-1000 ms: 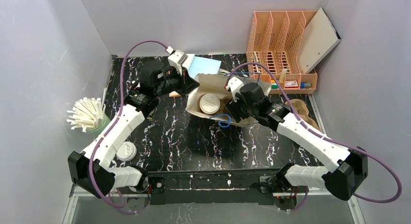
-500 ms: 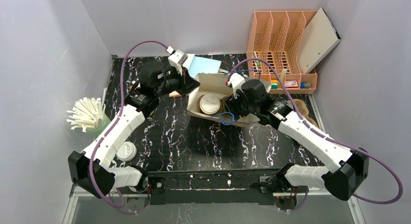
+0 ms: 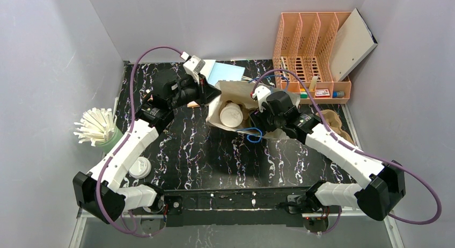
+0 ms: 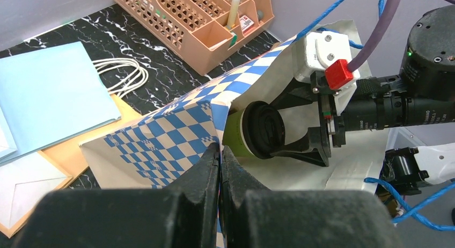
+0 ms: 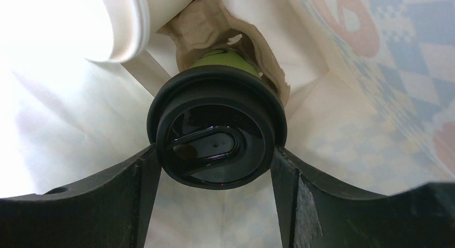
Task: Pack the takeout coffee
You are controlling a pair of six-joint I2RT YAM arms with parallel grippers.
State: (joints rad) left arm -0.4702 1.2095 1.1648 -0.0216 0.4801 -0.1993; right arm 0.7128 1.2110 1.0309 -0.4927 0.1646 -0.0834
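Observation:
The takeout coffee [image 5: 217,132], a green cup with a black lid, stands tilted inside the blue-checked paper bag [image 4: 161,135]. My right gripper [image 5: 214,151] reaches into the bag, a finger pressed against each side of the lid. In the left wrist view the cup [image 4: 239,132] shows through the bag's mouth. My left gripper [image 4: 220,148] is shut on the bag's rim and holds the mouth up. From above, the bag [image 3: 228,92] sits between both wrists, and the coffee is hidden under the right wrist [image 3: 273,106].
A white-lidded cup [image 3: 230,115] also sits in the bag, beside the coffee [image 5: 107,22]. An orange file rack [image 3: 311,44] stands at the back right, a straw holder [image 3: 99,127] at the left. A white lid [image 3: 139,167] and flat blue paper [image 4: 48,97] lie on the table.
My right gripper has stayed almost still in the bag with the coffee. The white-lidded cup still stands upright, and my left gripper has raised the bag's rim slightly.

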